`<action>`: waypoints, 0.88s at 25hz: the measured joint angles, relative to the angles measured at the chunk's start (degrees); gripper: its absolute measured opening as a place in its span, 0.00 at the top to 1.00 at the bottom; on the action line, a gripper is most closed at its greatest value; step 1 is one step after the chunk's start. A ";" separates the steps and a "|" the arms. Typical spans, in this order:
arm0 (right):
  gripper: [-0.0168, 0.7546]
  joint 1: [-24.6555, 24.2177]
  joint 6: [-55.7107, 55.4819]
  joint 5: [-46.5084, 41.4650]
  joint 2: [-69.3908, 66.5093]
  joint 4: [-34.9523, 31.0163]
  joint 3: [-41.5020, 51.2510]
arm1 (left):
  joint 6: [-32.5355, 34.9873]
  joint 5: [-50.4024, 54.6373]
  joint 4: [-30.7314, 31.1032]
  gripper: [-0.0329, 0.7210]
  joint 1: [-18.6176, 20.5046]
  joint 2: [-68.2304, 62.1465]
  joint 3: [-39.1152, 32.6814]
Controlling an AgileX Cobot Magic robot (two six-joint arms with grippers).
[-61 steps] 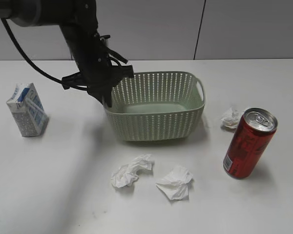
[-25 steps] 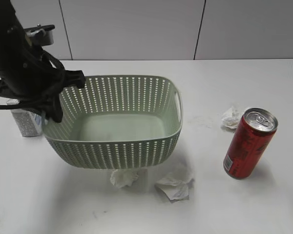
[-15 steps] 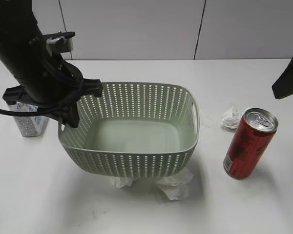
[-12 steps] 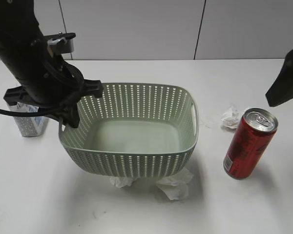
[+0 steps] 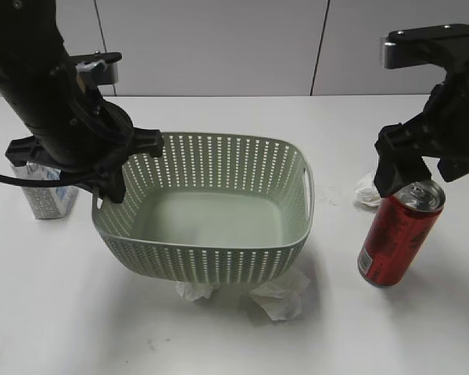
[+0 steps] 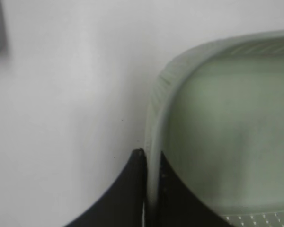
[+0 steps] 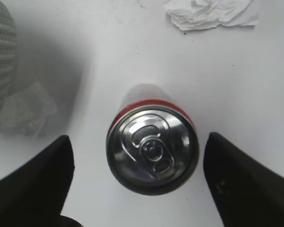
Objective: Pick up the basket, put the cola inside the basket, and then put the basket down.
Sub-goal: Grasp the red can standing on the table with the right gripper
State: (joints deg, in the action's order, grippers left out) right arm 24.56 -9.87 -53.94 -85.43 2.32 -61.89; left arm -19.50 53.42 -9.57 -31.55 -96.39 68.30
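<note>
Pale sage-green perforated plastic basket [image 5: 211, 215]: left rim pinched by left fingers [image 6: 137, 189], raised. Red metal cola can [image 7: 152, 149]: upright near right edge, between spread right fingers [image 7: 236, 184].

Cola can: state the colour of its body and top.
Red cola can body, silver top; exterior view shows both best.

Exterior view slanting down across table, left wrist close on basket [image 6: 217, 142] rim, right wrist straight above cola [image 7: 152, 149].
</note>
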 joint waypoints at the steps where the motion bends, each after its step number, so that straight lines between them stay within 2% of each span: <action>1: 0.12 0.00 -0.18 0.16 -0.52 0.35 0.00 | 0.00 0.00 0.11 0.96 0.00 0.00 0.00; 15: 0.11 -0.95 -1.32 1.29 -9.81 2.55 -0.05 | 0.00 -0.32 -0.20 0.96 0.00 0.00 0.00; 18: 0.16 -0.95 -1.32 1.43 -11.13 2.44 -0.05 | 0.00 -0.73 -1.46 0.96 0.00 0.00 0.00; 22: 0.28 -0.95 -1.37 1.11 -11.43 1.65 -0.05 | 0.00 -1.09 -2.37 0.96 0.00 0.00 0.00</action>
State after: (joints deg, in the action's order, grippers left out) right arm 23.61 -11.23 -52.83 -96.85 3.97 -61.93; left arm -19.50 52.32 -11.94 -31.55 -96.39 68.30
